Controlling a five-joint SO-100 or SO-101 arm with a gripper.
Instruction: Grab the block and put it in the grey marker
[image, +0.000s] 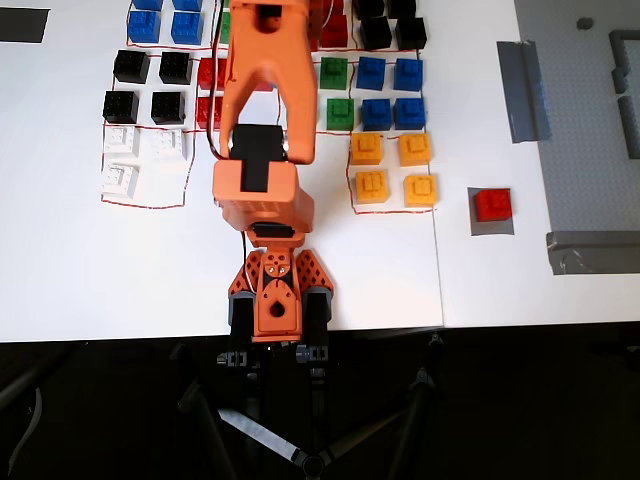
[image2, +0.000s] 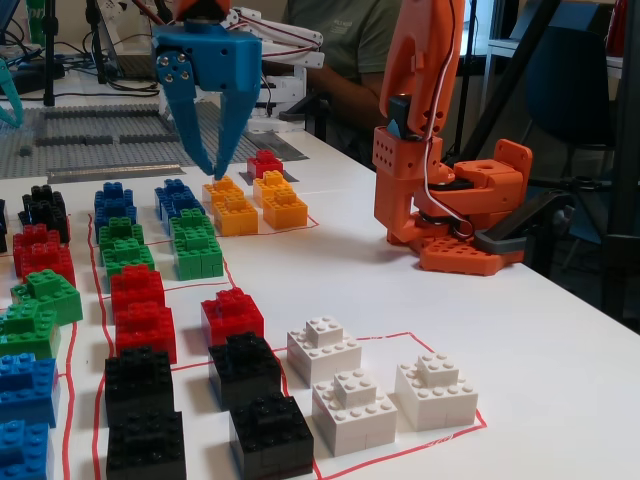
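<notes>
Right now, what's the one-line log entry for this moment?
block: sitting on grey marker | gripper: closed, empty, raised above the red and green bricks, apart from block | arm: over the brick grid

Setting: white bench in a cluttered workroom.

White bench (image: 90, 270), evenly lit, carrying red-outlined zones; dark floor (image: 90, 420) along its 6 o'clock edge in the overhead view, with black tripod legs (image: 400, 425) spread there. Grey studded baseplate (image: 590, 130) at 3 o'clock, bordered by grey tape strips (image: 522, 90); dark grey rectangle (image: 22, 24) at 10 o'clock. In the fixed view: seated person in a green shirt (image2: 350, 45) at 12 o'clock, dark chair (image2: 570, 80) at 2 o'clock, cables and stands (image2: 60, 50) at 10 o'clock on a further desk.
</notes>
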